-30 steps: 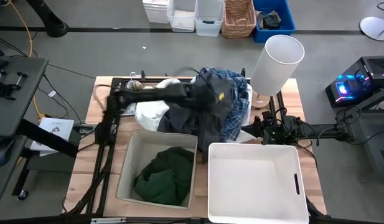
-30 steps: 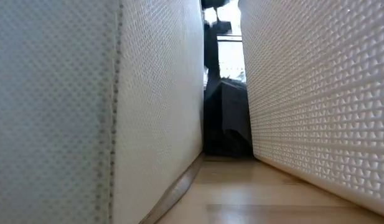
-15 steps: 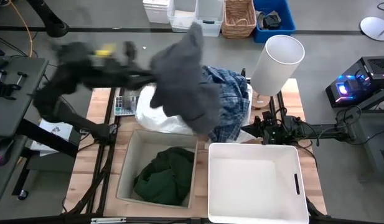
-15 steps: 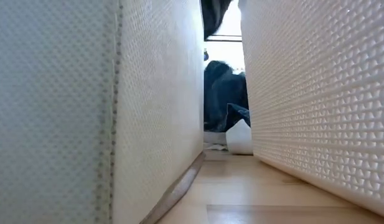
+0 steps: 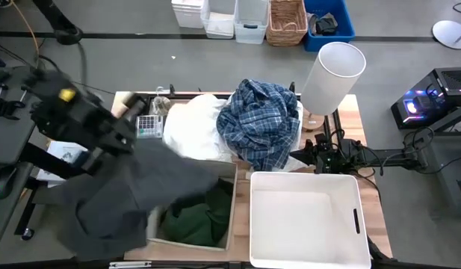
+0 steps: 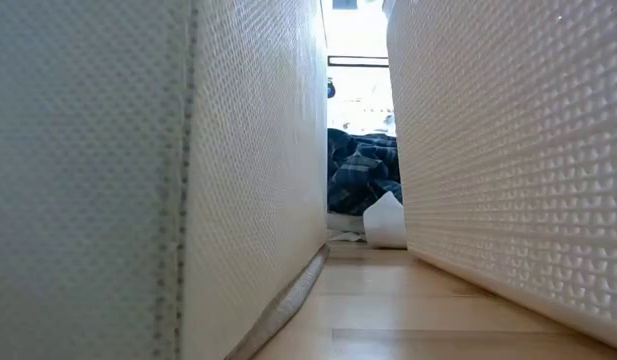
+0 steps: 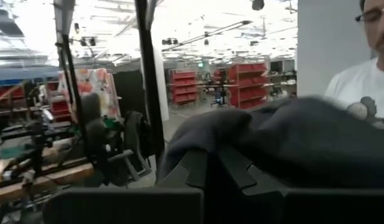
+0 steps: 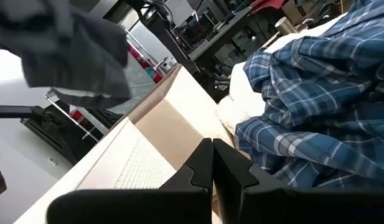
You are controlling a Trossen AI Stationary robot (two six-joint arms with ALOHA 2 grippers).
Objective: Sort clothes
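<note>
Wooden table (image 5: 368,205), left gripper (image 7: 211,167) clamped on dark grey garment (image 5: 129,198), wrist view alone shows person (image 7: 366,74), right gripper (image 8: 211,160) closed empty

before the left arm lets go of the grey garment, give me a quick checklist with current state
1. Left gripper shut on the dark grey garment: ok.
2. Garment fully over the beige bin: not ok, much of it hangs past the bin's left side.
3. Bin already holds darks: ok, dark green garment inside.
4. Plaid shirt and white clothes left in the pile: ok.
5. Right gripper out of the way, shut, beside the white bin: ok.
</note>
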